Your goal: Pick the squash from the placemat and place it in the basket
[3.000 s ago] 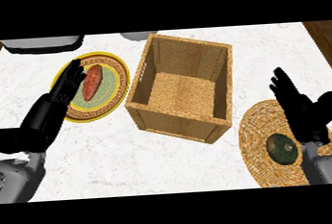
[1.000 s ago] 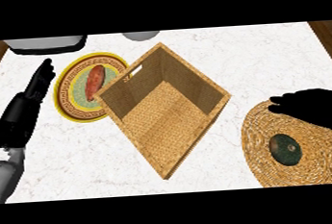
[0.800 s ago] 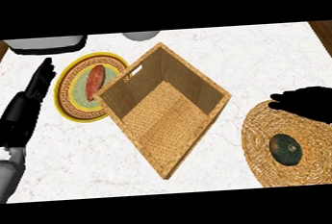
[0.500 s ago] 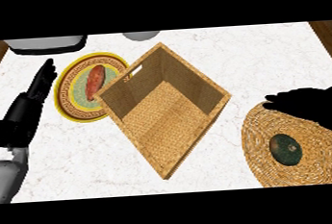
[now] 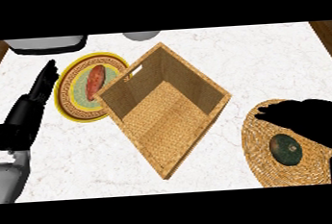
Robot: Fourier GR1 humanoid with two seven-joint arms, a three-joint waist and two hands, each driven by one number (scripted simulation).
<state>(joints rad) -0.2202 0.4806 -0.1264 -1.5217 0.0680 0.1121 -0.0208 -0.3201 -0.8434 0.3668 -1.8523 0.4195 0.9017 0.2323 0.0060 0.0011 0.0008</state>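
Right hand (image 5: 313, 120) farther left, seemingly above squash (image 5: 287, 149).

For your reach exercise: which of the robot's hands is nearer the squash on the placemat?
Right. The right hand hangs just above the squash on the placemat; the left hand rests far across the basket.

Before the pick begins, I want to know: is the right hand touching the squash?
Apart. The head view shows woven placemat between the right hand and the dark green squash, which lies uncovered below the hand.
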